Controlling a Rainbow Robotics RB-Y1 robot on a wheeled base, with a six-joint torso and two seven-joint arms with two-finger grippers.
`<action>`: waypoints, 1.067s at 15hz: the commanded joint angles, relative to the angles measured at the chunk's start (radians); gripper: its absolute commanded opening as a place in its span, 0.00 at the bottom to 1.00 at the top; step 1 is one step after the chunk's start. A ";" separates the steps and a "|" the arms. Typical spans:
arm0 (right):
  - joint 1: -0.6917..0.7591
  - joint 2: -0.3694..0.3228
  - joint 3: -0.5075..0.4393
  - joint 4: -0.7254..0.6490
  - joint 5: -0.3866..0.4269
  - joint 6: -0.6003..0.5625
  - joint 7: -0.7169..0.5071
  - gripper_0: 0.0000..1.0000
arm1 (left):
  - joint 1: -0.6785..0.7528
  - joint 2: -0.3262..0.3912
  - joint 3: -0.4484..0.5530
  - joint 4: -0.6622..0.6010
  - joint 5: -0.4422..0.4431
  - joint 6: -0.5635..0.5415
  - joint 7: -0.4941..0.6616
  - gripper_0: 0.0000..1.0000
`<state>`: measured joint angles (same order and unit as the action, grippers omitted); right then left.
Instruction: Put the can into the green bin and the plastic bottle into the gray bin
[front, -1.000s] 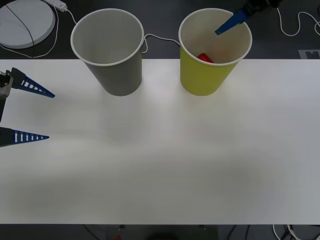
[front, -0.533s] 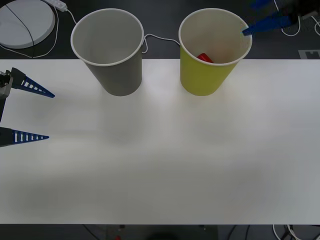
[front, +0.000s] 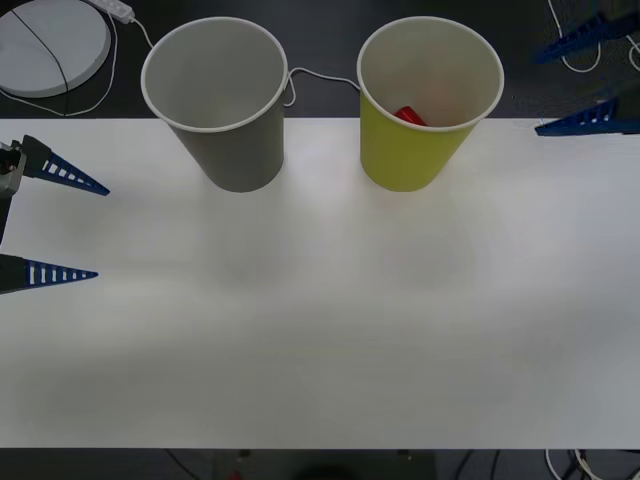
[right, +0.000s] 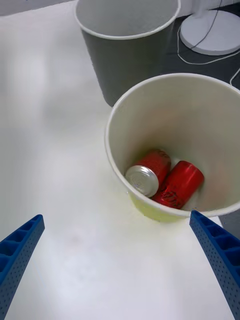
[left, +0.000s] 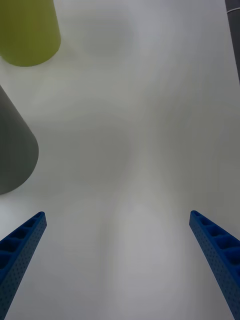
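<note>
Green bin: the green bin (front: 425, 110) stands upright at the far edge of the tabletop (front: 320, 330), right of the middle. Its mouth is open to above.
Inside the green bin: the can (right: 148, 173) lies on its side on the bottom, shiny top turned toward the near wall. A second red can (right: 178, 183) lies just beside it, and the two are touching.
Gray bin: the gray bin (front: 222, 105) stands upright at the far edge too, left of the green bin, with a gap between them. In the front view I see only its pale inner wall, so I cannot tell what is in it.
Right claw: the right claw (front: 588, 78) hangs at the far right corner of the tabletop, beside the green bin and apart from it. Its two blue fingers are spread wide and hold nothing.
Left claw: the left claw (front: 70, 228) is at the left edge of the tabletop, fingers wide apart and empty, pointing toward the middle.
Open room: the whole near half of the tabletop is bare white surface, from the left edge to the right edge.
Behind the tabletop: a white round base (front: 50, 45) and thin cables (front: 320, 78) lie on the dark floor.
</note>
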<state>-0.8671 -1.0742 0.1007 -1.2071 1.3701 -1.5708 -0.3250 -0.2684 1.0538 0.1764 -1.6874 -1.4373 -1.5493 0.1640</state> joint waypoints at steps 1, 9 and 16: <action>0.142 -0.003 -0.088 -0.071 -0.026 0.000 0.078 1.00 | 0.000 0.000 0.000 0.000 0.000 0.000 0.000 1.00; 0.436 -0.001 -0.231 -0.210 -0.049 0.000 0.227 1.00 | 0.000 0.000 0.000 0.000 0.000 0.000 0.000 1.00; 0.717 0.007 -0.394 -0.474 -0.043 0.000 0.190 1.00 | 0.000 0.000 0.000 0.000 0.000 0.000 0.000 1.00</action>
<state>-0.1805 -1.0718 -0.2764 -1.6548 1.3263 -1.5708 -0.1292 -0.2684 1.0538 0.1764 -1.6874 -1.4373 -1.5493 0.1641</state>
